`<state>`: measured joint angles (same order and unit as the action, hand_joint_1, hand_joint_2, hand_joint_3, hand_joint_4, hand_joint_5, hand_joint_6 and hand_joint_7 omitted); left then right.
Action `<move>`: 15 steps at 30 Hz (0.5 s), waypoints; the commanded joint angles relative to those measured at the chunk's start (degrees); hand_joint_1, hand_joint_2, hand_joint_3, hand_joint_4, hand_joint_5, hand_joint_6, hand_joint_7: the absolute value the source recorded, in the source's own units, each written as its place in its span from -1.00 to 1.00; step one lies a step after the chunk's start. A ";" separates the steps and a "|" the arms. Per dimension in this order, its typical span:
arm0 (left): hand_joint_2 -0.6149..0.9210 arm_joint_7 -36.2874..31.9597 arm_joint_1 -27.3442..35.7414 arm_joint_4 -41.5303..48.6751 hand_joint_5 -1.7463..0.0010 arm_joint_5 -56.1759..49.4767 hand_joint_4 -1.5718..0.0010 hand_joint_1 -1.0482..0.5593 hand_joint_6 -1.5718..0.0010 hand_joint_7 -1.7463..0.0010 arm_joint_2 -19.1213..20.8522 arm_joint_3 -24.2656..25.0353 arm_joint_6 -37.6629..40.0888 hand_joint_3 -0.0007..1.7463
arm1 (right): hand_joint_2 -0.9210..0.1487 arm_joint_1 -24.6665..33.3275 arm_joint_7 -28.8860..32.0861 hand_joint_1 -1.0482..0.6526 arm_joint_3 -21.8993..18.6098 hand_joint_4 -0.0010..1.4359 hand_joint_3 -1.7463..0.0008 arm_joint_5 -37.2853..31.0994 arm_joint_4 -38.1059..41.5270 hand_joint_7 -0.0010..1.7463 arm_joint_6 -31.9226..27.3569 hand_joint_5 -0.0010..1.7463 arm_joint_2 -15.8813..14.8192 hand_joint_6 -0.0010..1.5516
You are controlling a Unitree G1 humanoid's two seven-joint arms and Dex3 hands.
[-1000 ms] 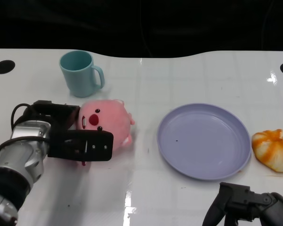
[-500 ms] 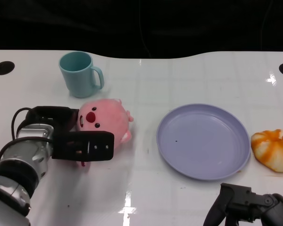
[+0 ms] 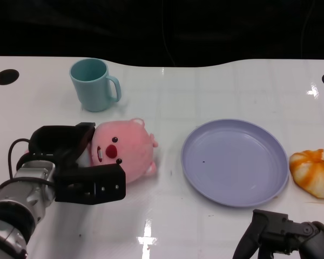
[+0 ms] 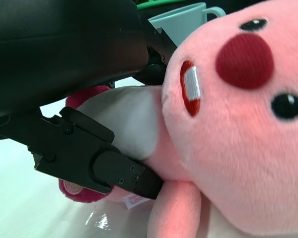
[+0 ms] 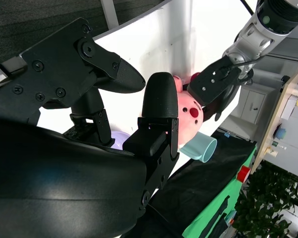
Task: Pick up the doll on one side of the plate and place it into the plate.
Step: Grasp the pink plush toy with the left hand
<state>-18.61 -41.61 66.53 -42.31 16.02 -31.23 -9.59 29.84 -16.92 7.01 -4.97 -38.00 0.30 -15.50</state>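
A pink plush doll with a red nose lies left of the purple plate. My left hand grips it from the left, with fingers behind it and in front of it. In the left wrist view the doll fills the picture, and black fingers press against its white belly. I cannot tell whether it is off the table. My right hand hovers near the front edge, below the plate, holding nothing, fingers closed. The right wrist view shows that hand, with the doll and my left hand beyond it.
A teal mug stands behind the doll, handle to the right. An orange and white round object lies right of the plate, close to its rim. Black backdrop runs along the table's far edge.
The doll has tipped and turned in my left hand, its face now lower and more to the right. The hand has shifted slightly toward the front. The right hand has not moved.
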 commanded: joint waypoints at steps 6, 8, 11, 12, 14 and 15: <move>0.62 -3.73 4.85 -5.43 -1.00 4.87 -0.14 0.10 0.13 -1.00 1.50 4.66 -5.78 0.02 | -0.24 -0.63 0.14 0.14 -0.22 -0.06 -0.28 0.46 0.98 0.53 0.74 0.89 -0.19 -0.20; 0.59 -3.03 5.35 -6.98 -1.00 6.22 -0.14 0.11 0.14 -1.00 1.74 5.93 -6.00 0.05 | -0.24 -0.94 0.09 0.14 -0.28 -0.05 -0.28 0.58 1.41 0.52 0.82 0.89 -0.20 -0.20; 0.59 -0.84 6.15 -10.01 -1.00 8.78 -0.15 0.10 0.15 -1.00 1.91 8.22 -5.83 0.05 | -0.24 -1.54 -0.06 0.14 -0.36 -0.06 -0.28 0.89 2.04 0.52 0.54 0.89 -0.19 -0.21; 0.57 -0.03 6.46 -11.49 -1.00 9.36 -0.15 0.10 0.14 -1.00 2.06 8.86 -5.49 0.09 | -0.24 -1.72 -0.10 0.14 -0.39 -0.06 -0.28 0.93 2.24 0.52 0.53 0.89 -0.22 -0.21; 0.52 1.22 7.18 -14.54 -1.00 10.11 -0.16 0.10 0.12 -1.00 2.34 9.87 -4.59 0.17 | -0.24 -1.98 -0.12 0.14 -0.47 -0.06 -0.28 0.89 2.51 0.52 0.61 0.89 -0.30 -0.21; 0.50 1.70 7.61 -16.26 -1.00 10.24 -0.16 0.11 0.11 -1.00 2.55 10.29 -4.25 0.20 | -0.24 -2.05 -0.14 0.14 -0.52 -0.07 -0.28 0.96 2.58 0.52 0.54 0.89 -0.31 -0.21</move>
<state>-17.87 -34.79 52.58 -32.99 17.03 -22.01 -14.37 27.91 -16.97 6.92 -4.77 -35.82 0.44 -15.51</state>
